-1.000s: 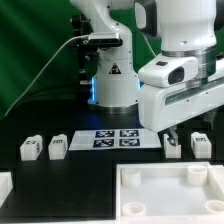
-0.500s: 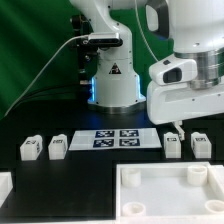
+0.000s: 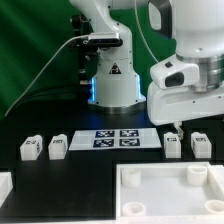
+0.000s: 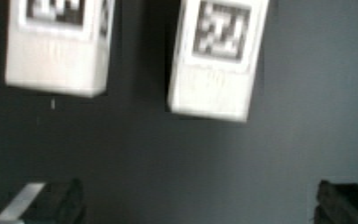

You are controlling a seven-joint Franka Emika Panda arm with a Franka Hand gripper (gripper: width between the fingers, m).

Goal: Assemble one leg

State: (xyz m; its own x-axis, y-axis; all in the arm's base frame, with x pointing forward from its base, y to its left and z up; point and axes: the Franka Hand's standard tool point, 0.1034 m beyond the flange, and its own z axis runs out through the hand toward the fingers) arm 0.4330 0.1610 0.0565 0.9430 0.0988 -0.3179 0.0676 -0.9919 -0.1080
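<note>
Four small white legs with black-and-white tags lie on the black table. Two are at the exterior view's left (image 3: 30, 148) (image 3: 57, 148) and two at its right (image 3: 172, 145) (image 3: 201, 145). My gripper (image 3: 180, 128) hangs a little above the right pair, open and empty. The wrist view shows these two legs (image 4: 60, 45) (image 4: 220, 55) side by side on the dark table, away from my gripper (image 4: 197, 205). Its dark fingertips (image 4: 48, 205) (image 4: 350, 200) stand wide apart with nothing between them.
The large white tray-like part (image 3: 160, 172) with corner holes lies in front of the right legs. The marker board (image 3: 112, 139) lies in the middle, before the robot base (image 3: 112, 85). Another white part (image 3: 5, 186) shows at the exterior view's lower left edge.
The arm has come down slightly and shifted toward the exterior view's right, so the gripper now hangs a little lower above the right pair of legs. The legs have not moved.
</note>
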